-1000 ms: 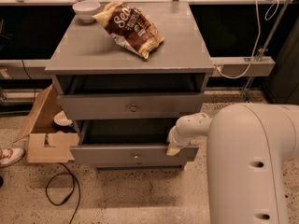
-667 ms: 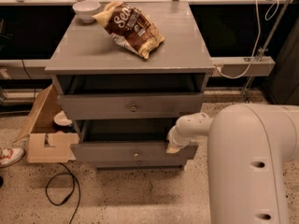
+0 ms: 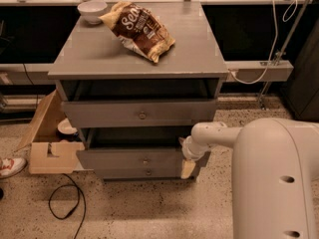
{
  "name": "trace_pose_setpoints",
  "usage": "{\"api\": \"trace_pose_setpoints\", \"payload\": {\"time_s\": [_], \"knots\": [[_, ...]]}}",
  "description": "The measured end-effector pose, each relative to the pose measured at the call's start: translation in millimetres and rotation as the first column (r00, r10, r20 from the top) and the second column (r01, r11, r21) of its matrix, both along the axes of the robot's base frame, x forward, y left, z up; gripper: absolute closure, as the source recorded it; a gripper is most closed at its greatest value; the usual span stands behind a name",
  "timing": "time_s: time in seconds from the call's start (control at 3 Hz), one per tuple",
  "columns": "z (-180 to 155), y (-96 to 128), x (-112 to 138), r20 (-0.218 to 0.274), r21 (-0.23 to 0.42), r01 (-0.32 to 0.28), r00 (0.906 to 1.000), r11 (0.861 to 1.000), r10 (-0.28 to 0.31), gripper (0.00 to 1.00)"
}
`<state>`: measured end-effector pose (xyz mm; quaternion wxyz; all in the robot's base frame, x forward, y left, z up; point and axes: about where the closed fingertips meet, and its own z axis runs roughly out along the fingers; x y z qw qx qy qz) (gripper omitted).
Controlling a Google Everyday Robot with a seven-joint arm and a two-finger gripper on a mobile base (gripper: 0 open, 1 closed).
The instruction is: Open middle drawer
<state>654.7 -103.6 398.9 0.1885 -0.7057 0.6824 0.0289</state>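
Note:
The gray cabinet [image 3: 99, 59] has three drawer fronts, each with a small round knob. The middle drawer [image 3: 124, 159] stands pulled out a little, with a dark gap above its front, and its knob [image 3: 145, 161] is at the centre. The top drawer [image 3: 109, 114] also stands slightly out. Only a strip of the bottom drawer [image 3: 129, 173] shows under the middle one. My gripper [image 3: 188, 164] is at the right front corner of the middle drawer, its tan tip pointing down against the drawer's end. My white arm reaches to it from the lower right.
A chip bag [image 3: 139, 30] and a white bowl [image 3: 92, 10] lie on the cabinet top. A cardboard box [image 3: 47, 148] and a shoe [image 3: 11, 166] are on the floor at left, with a black cable [image 3: 65, 203] in front. My bulky body [image 3: 279, 183] fills the lower right.

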Motion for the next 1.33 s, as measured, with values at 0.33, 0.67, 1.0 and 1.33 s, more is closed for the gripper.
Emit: {"api": "trace_pose_setpoints", "payload": {"time_s": [0.33,0.67,1.0,1.33], "knots": [[-11.0,0.4,-9.6,-0.065,-0.004,-0.022,0.9976,1.0,0.022,0.0],[-11.3,2.0,-22.7,-0.127,-0.04,-0.056,0.9906,0.998,0.051,0.18],[0.0,2.2,-39.5,-0.179,-0.096,-0.098,0.9806,0.991,0.08,0.42],[-0.6,-8.4,-68.0,-0.27,-0.116,-0.107,0.9602,0.987,0.072,0.73]]}}
